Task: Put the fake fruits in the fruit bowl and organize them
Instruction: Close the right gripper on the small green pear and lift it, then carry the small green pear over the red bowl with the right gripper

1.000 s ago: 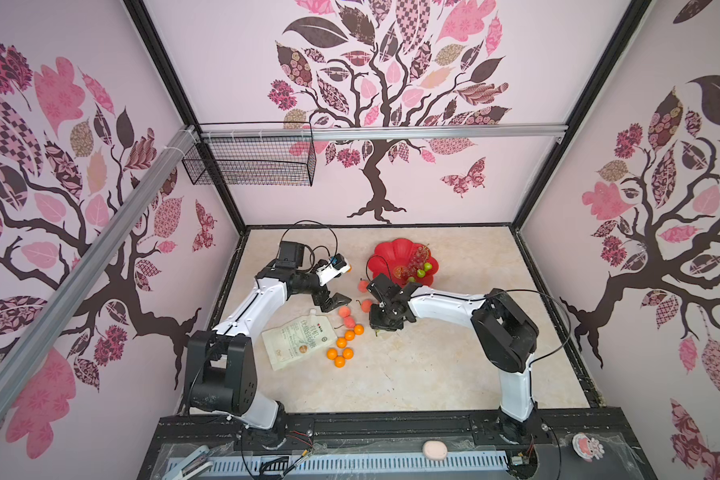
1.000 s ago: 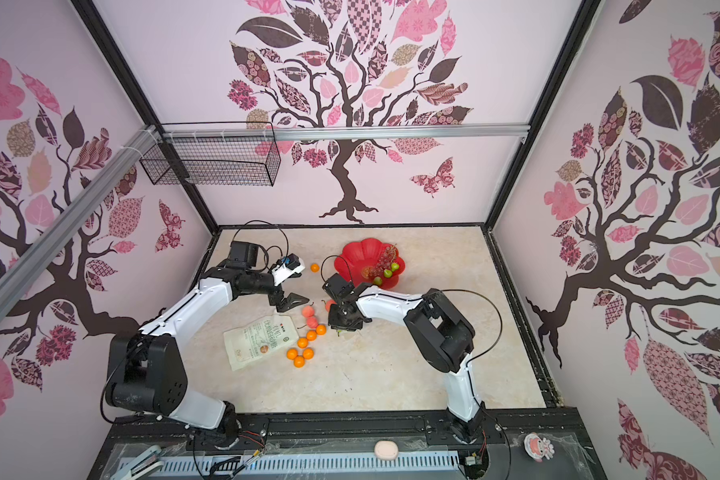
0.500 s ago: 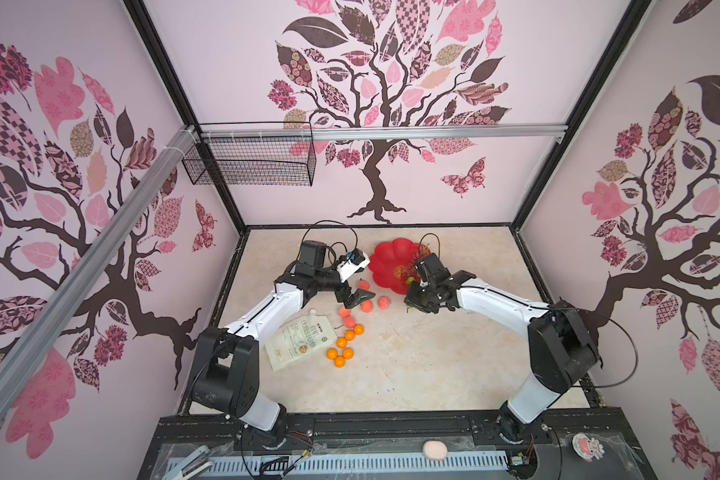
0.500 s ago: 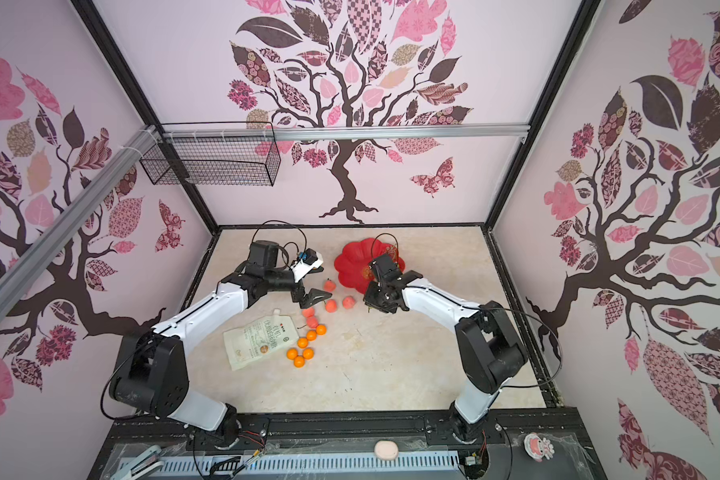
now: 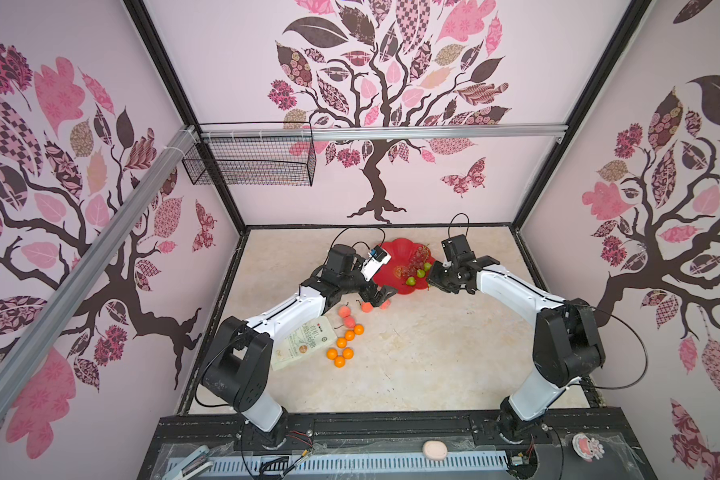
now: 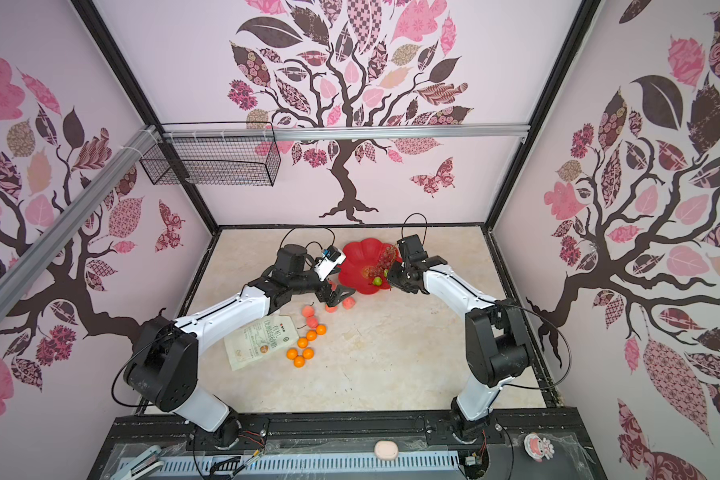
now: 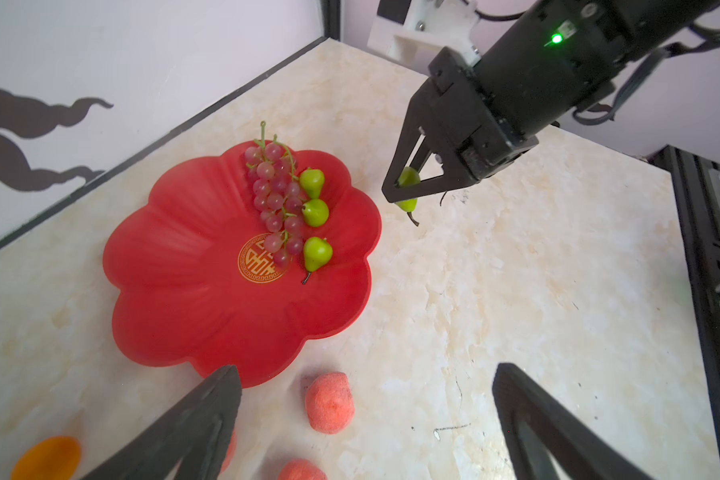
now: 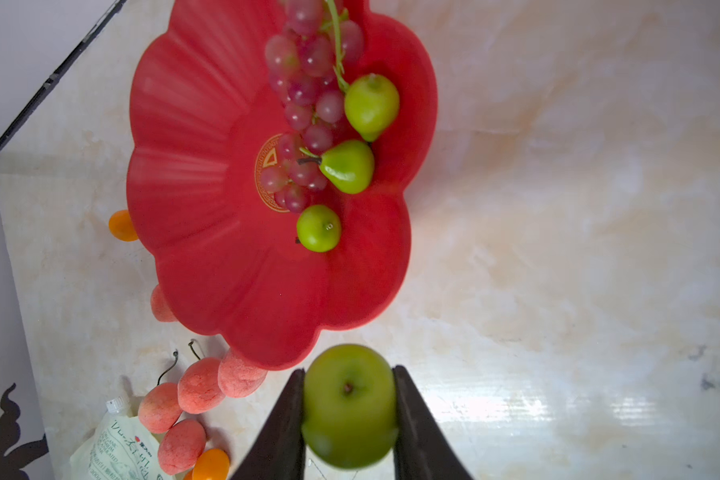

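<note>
The red flower-shaped fruit bowl (image 5: 395, 286) (image 6: 356, 266) (image 7: 192, 257) (image 8: 208, 166) sits at the back middle. It holds a grape bunch (image 7: 275, 199) (image 8: 308, 83) and three green pears (image 7: 317, 253) (image 8: 346, 166). My right gripper (image 8: 349, 372) (image 5: 429, 282) is shut on another green pear (image 8: 349, 405) (image 7: 408, 178), hanging just outside the bowl's right rim. My left gripper (image 7: 366, 374) (image 5: 381, 297) is open, high over a peach (image 7: 329, 402) by the bowl's front rim. More peaches (image 5: 347, 316) and several oranges (image 5: 341, 343) lie on the table front-left of the bowl.
A flat white printed pouch (image 5: 302, 343) (image 8: 117, 449) lies left of the oranges, partly under my left arm. One orange (image 8: 121, 226) lies apart from the bowl, to its left. A black wire basket (image 5: 250, 162) hangs on the back-left rail. Walls enclose the table.
My right gripper has carried the pear from the loose fruits across to the bowl's right side. My left gripper has moved right to the peaches at the bowl's front rim.
</note>
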Controlling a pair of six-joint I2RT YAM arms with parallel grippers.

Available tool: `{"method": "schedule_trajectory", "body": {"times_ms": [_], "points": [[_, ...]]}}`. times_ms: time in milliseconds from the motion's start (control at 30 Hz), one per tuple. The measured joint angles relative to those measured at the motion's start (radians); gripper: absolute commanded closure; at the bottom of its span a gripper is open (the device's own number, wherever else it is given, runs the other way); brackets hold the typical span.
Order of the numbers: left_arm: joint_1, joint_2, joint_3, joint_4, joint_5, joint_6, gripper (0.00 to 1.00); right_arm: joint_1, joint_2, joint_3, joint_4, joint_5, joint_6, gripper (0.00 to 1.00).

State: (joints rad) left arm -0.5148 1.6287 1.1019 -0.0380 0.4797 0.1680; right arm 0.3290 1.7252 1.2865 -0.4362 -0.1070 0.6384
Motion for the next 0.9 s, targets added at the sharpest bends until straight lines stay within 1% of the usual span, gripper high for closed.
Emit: {"method": "schedule_trajectory", "body": {"times_ms": [233, 467, 900], "points": [[-0.001, 0.046, 0.027, 0.005, -0.080, -0.111, 0.01, -0.004, 0.148, 0.136, -0.013, -0.019, -0.070, 0.71], [-0.001, 0.103, 0.121, -0.057, -0.151, -0.181, 0.01, -0.004, 0.261, 0.256, -0.062, -0.026, -0.118, 0.71], [-0.001, 0.122, 0.158, -0.122, -0.165, -0.211, 0.02, -0.004, 0.360, 0.364, -0.136, -0.015, -0.150, 0.68]]}}
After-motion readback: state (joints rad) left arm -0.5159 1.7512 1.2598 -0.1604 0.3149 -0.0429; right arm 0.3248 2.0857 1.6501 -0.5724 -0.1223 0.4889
